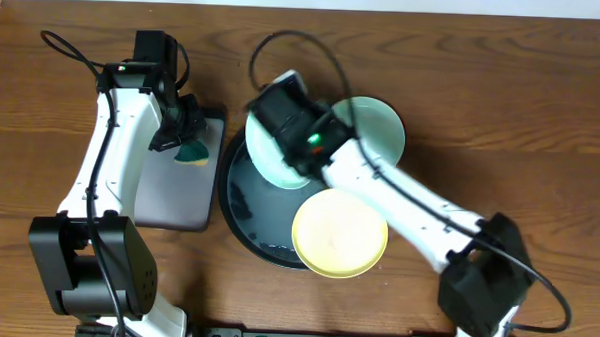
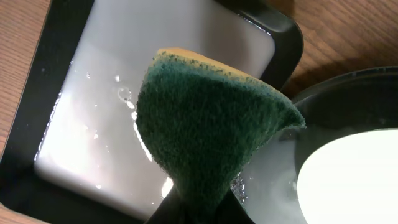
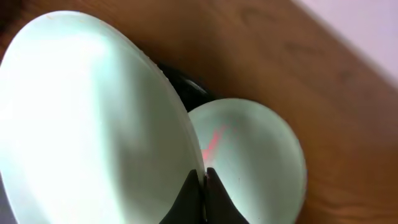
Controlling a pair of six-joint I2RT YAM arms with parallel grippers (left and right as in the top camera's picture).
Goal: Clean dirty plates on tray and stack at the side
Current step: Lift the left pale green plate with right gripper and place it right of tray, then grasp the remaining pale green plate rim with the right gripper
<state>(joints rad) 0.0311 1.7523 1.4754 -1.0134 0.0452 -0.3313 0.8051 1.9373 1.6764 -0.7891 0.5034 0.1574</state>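
Pale mint green round plastic plate [image 3: 93, 124] is in the right end effector [image 3: 203, 193], with both dark fingers closed onto its rim. The plate is tilted and held over the far-left part of the large round black tray [image 1: 246, 212]. The face turned to the wrist camera is smooth, glossy and shallow-dished, with no smear on the part that shows.

Second pale mint green plate [image 3: 249, 162] lies just behind it at the tray's far-right edge, partly past the raised rim. It has a thin orange-red smear [image 3: 214, 140] near its centre.

Pale yellow round plate [image 1: 340, 233] is at the tray's near-right edge and overlaps the rim. Its surface is matte and it looks clean from overhead. I can't tell whether it rests on the rim or inside the tray.

The tray floor is shiny black and looks wet.

Left end effector [image 2: 200, 210] is clamped on a green scouring sponge [image 2: 211, 137]. The sponge has a coarse fibrous face and a thin yellow foam edge on top, and the pinch folds it into a fan shape. It hangs over the flat grey rectangular tray with black edge [image 2: 81, 155], near the corner closest to the round tray. The grey surface is glossy, with water droplets and glare.

The desk [image 1: 503, 86] is brown wood grain.
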